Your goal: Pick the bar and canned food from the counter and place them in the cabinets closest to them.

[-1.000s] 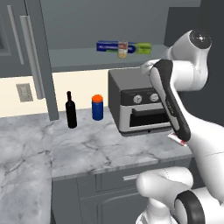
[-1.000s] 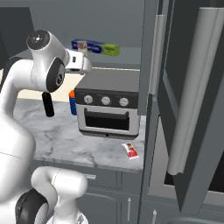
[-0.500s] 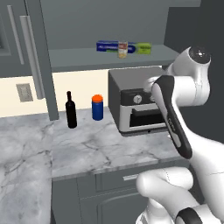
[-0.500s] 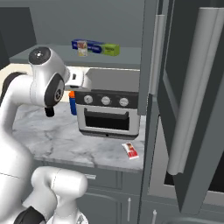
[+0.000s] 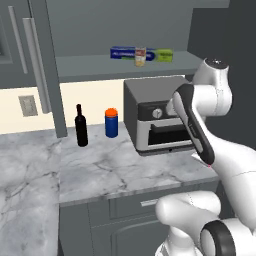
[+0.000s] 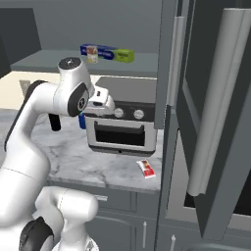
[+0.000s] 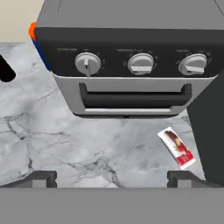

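Gripper (image 7: pixel 112 178) lower now; one bar (image 7: pixel 176 148).

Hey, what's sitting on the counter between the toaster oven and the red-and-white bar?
Nothing. In the hand view, only bare marble counter separates the toaster oven from the bar, which lies flat just in front of the oven's right end. The right base view agrees.

can label (image 5: pixel 140 56) too small, bottle (image 7: pixel 6 70) cut off

My arm has swung down from the shelf, bringing my wide-open gripper (image 7: pixel 112 177) in front of the toaster oven (image 7: pixel 131 65), above the bar (image 7: pixel 176 148) on the counter (image 7: pixel 65 144).
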You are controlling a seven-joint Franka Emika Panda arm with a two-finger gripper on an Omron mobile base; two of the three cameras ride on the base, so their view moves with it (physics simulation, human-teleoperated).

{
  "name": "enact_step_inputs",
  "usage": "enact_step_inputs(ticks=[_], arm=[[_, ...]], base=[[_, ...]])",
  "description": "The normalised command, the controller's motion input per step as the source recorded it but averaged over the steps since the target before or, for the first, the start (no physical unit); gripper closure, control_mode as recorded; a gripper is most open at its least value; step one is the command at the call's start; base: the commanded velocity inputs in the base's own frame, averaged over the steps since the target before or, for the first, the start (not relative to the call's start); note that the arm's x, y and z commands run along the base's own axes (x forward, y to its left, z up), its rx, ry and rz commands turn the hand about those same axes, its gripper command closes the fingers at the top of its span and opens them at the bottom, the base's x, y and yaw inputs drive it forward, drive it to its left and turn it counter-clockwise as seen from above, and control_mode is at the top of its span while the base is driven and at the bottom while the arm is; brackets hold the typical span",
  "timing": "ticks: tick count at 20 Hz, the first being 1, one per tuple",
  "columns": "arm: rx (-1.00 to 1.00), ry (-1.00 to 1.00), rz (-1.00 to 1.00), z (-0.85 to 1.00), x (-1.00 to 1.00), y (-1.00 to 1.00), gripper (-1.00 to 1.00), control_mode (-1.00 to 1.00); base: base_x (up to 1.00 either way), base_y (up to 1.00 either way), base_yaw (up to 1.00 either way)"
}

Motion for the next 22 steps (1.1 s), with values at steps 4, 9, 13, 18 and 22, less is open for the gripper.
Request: enact_step_inputs(ticks=[4, 9, 13, 18, 22], arm=[[-0.02, 0.27, -0.14, -0.09, -0.03, -0.53, -1.00, -1.00], [-0.02, 0.29, -0.14, -0.25, -0.03, -0.43, -1.00, -1.00], [0.00, 0.23, -0.08, -0.58, -0.02, -0.30, -1.00, -1.00], [0.00, 0.07, -0.01, -0.23, -0.35, -0.13, -1.00, -1.00], [0.00, 0.00, 0.01, -0.18, -0.40, -0.01, -1.00, -1.00]], base=[[0.00, 0.00, 0.00], [0.00, 0.00, 0.00], [0.00, 0.00, 0.00], [0.00, 0.00, 0.00], [0.00, 0.00, 0.00]])
